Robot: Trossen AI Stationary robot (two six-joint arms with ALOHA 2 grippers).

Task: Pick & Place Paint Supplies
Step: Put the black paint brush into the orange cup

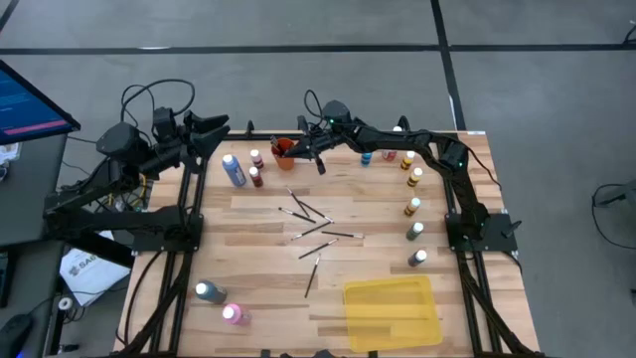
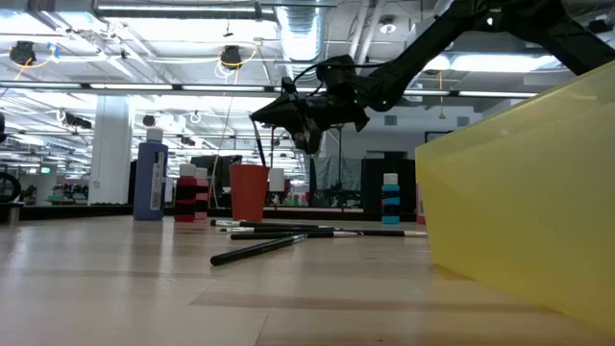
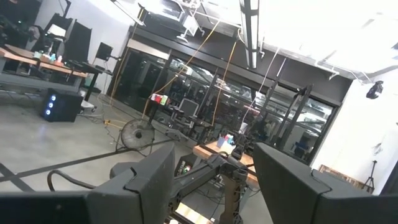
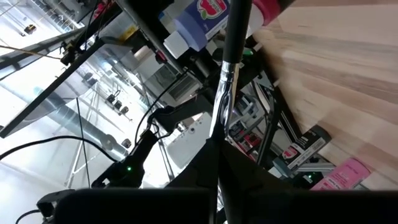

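My right gripper (image 1: 316, 159) hangs over the far part of the wooden table (image 1: 258, 214), just beside the small orange cup (image 1: 284, 148). Fingers pressed together, pinching a thin dark paintbrush (image 4: 225, 93). Brush is pencil-slim, black handle w/ a shiny metal ferrule. The right wrist view shows this grip close up: handle runs straight out from between my fingers. The high view shows only a short dark stick at the gripper tip there.

More loose brushes (image 1: 316, 227) lie scattered mid-table, crossing each other. In the low view they (image 2: 288, 231) lie flat in front of the cup (image 2: 249, 191).

White-capped paint bottles: a big blue one (image 1: 234, 170) w/ two red ones (image 1: 255, 176) near the cup, a row of bottles (image 1: 414, 206) along the right edge, and two, one of them pink (image 1: 233, 314), at the near left. Yellow tray (image 1: 391, 310) sits near right; in the low view it fills the right side as a yellow wall (image 2: 519, 202).

My left gripper (image 1: 204, 134) waits off the table's far left edge, fingers (image 3: 149, 180) spread apart, nothing between them. Left wrist view looks out into the room, past my right arm and a bit of the table.
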